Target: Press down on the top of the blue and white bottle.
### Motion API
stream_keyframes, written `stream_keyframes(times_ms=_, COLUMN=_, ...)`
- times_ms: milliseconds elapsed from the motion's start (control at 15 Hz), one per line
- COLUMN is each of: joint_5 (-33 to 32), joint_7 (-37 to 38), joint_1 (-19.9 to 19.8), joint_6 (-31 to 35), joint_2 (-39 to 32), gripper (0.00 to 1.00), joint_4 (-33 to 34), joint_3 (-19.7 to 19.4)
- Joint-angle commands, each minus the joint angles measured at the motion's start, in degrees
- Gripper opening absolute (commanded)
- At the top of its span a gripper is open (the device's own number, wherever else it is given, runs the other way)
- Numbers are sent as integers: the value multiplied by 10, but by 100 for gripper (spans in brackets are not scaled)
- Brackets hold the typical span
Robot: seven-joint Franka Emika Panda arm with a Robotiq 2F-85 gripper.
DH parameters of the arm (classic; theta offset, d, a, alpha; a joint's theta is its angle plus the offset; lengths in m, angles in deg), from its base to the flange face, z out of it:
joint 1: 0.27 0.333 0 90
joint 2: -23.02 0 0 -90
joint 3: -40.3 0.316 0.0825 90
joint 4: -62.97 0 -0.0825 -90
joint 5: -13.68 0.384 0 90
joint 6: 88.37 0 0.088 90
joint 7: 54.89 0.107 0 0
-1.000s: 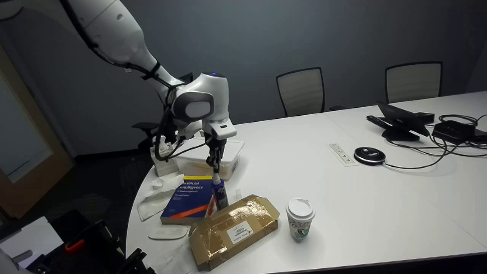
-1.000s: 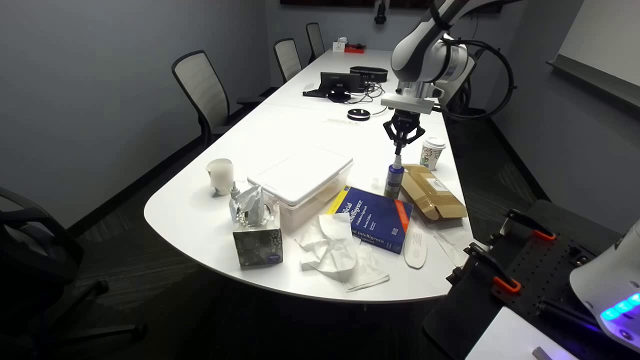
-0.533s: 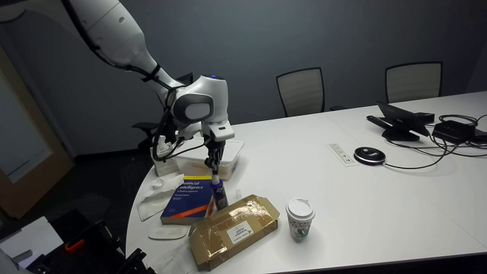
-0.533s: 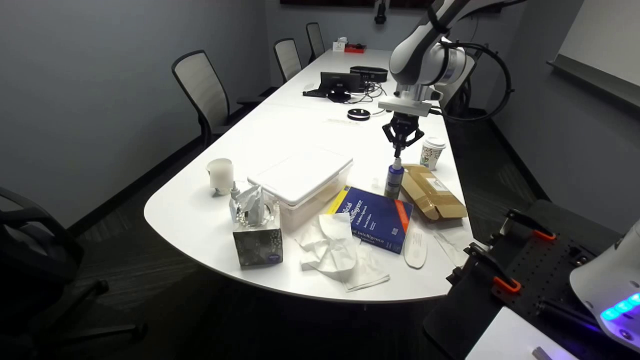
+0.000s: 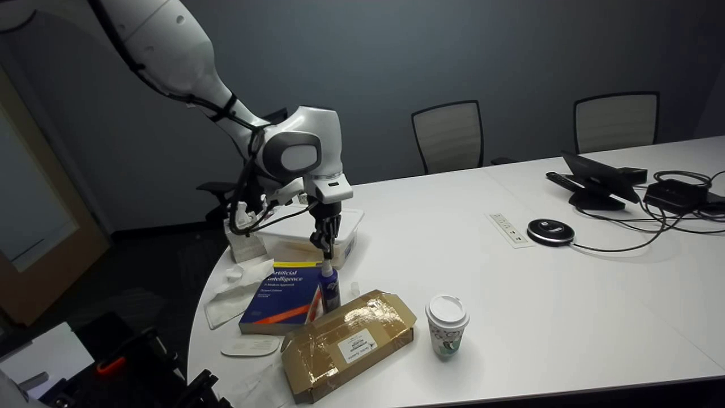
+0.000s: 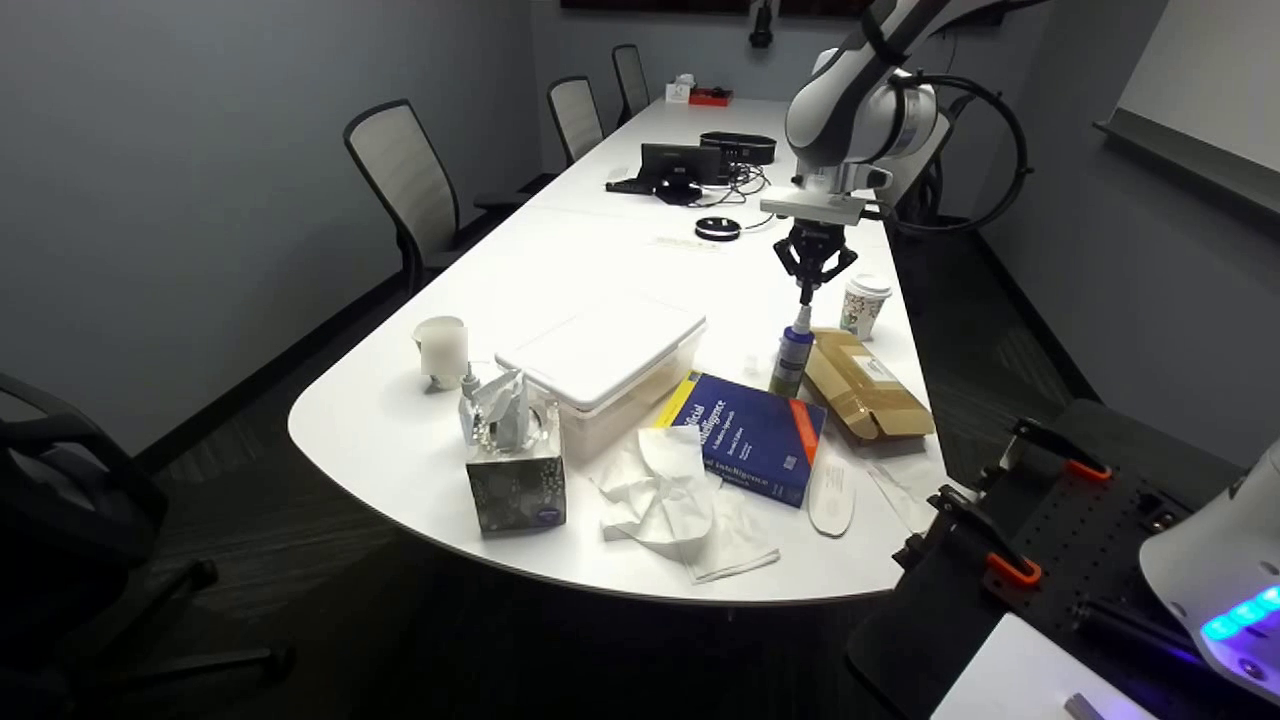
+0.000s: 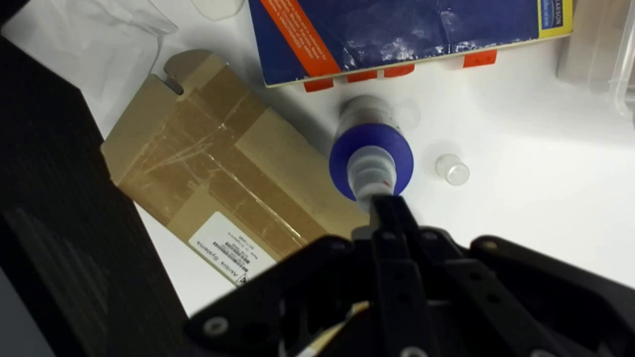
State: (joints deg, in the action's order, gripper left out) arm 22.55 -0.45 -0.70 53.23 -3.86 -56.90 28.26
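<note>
bottle (image 6: 792,358) directly under gripper (image 6: 806,297) | long axis near upright | jaws together | nozzle (image 7: 371,171) contact: can't tell

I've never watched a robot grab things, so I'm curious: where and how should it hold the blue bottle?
Probably by the narrow white spout, from straight above, opening the shut tool first. The bottle stands spout up, and the book and box sit close on two sides, crowding a sideways approach.
</note>
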Motion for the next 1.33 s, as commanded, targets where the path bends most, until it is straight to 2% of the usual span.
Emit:
stream_keyframes(times_ms=0, joint_5=-21, joint_7=8, joint_1=0, joint_6=-37, joint_2=32, gripper=0, joint_4=4, joint_3=-8)
stream_keyframes(times_ms=67, joint_5=-25, joint_7=6, joint_1=-2, joint_6=-39, joint_2=40, gripper=0, joint_4=4, joint_3=-10)
stream_keyframes(times_ms=133, joint_5=-28, joint_7=6, joint_1=-2, joint_6=-38, joint_2=51, gripper=26, joint_4=4, joint_3=-11)
stream_keyframes(times_ms=200, joint_5=-27, joint_7=2, joint_1=-5, joint_6=-37, joint_2=63, gripper=27, joint_4=4, joint_3=-10)
stream_keyframes(times_ms=333, joint_5=-28, joint_7=-4, joint_1=-9, joint_6=-47, joint_2=85, gripper=40, joint_4=6, joint_3=-8)
stream_keyframes(times_ms=667, joint_5=-24, joint_7=-12, joint_1=-15, joint_6=-80, joint_2=138, gripper=79, joint_4=10, joint_3=4)
stream_keyframes(times_ms=867, joint_5=-25, joint_7=-13, joint_1=-14, joint_6=-96, joint_2=153, gripper=99, joint_4=15, joint_3=13)
stream_keyframes(times_ms=1267, joint_5=-26, joint_7=-20, joint_1=-15, joint_6=-122, joint_2=151, gripper=100, joint_4=25, joint_3=25)
